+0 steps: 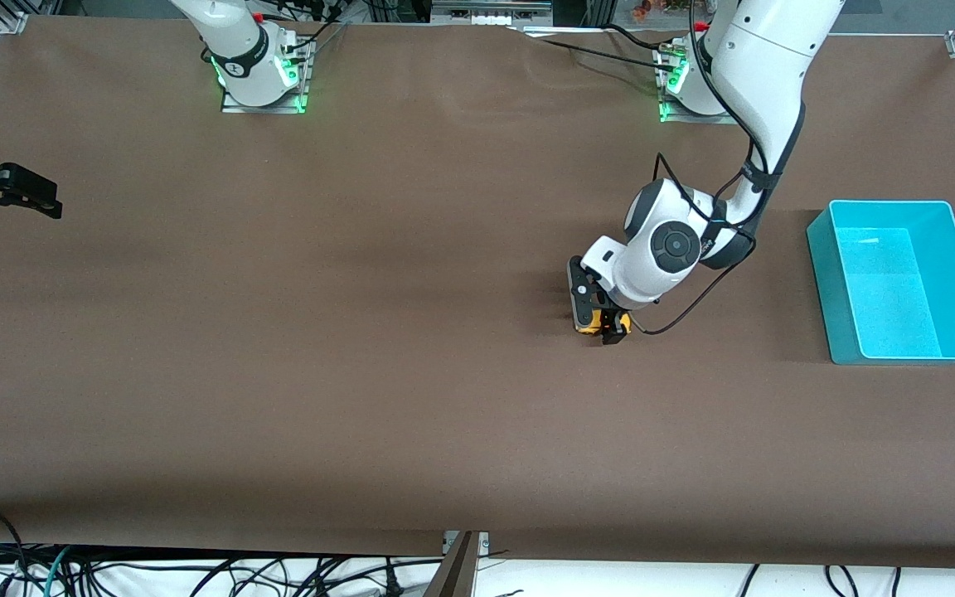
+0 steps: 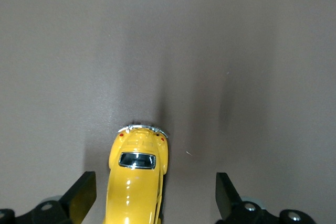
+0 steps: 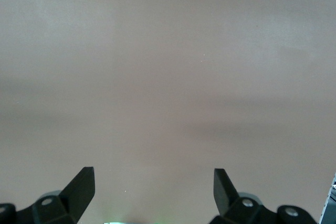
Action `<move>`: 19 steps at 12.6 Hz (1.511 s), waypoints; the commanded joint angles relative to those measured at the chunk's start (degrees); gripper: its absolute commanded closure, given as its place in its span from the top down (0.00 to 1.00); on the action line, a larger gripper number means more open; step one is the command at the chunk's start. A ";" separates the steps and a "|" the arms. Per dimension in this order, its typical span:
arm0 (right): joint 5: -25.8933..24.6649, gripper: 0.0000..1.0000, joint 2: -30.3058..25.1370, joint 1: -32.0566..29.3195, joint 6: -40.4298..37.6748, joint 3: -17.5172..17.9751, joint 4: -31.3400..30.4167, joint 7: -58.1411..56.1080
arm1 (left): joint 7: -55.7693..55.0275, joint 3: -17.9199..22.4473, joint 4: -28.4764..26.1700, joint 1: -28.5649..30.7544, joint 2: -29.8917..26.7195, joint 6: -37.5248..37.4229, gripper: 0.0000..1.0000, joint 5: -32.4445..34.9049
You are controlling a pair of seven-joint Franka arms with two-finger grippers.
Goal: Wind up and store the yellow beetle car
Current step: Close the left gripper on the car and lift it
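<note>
- The yellow beetle car is seen on the brown table cover, toward the left arm's end of the table, well apart from the teal bin.
- The left gripper is lowered over the car; its fingers are spread wide, one on each side of the car, and neither is seen to touch it.
- In the left wrist view the car sits off-centre between the fingers, close to one and far from the other.
- The step in hand is judged to be the grasp that comes before winding.
- For a good grasp, the gripper would best be centred over the car first, so that the car is not shoved sideways as the fingers close.
- The smooth, rounded sides should be gripped low and evenly, since the glossy shell may slip.
- The wheels should be kept on the cover if the car is to be wound by dragging it.
- The car's body is glossy and domed, with a dark window and a chrome bumper; the cover is matte and faintly wrinkled.
- The bin is rectangular, smooth-walled and looks like plastic.
- The right gripper is held open over bare cover at the right arm's end of the table, where that arm waits.
</note>
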 commanded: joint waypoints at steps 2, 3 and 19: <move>1.83 1.00 -0.79 -0.41 -0.13 0.02 -0.64 0.48 | 1.30 1.59 0.89 -1.59 1.10 0.43 1.00 -1.23; 1.83 1.00 -0.79 -0.42 -0.05 0.02 -0.64 0.48 | 0.95 1.59 0.80 -1.59 1.10 0.43 0.99 -1.23; 2.27 1.00 -0.35 -0.33 0.31 0.02 -0.46 0.48 | 3.13 2.99 -2.19 15.08 -21.73 -28.28 0.00 7.98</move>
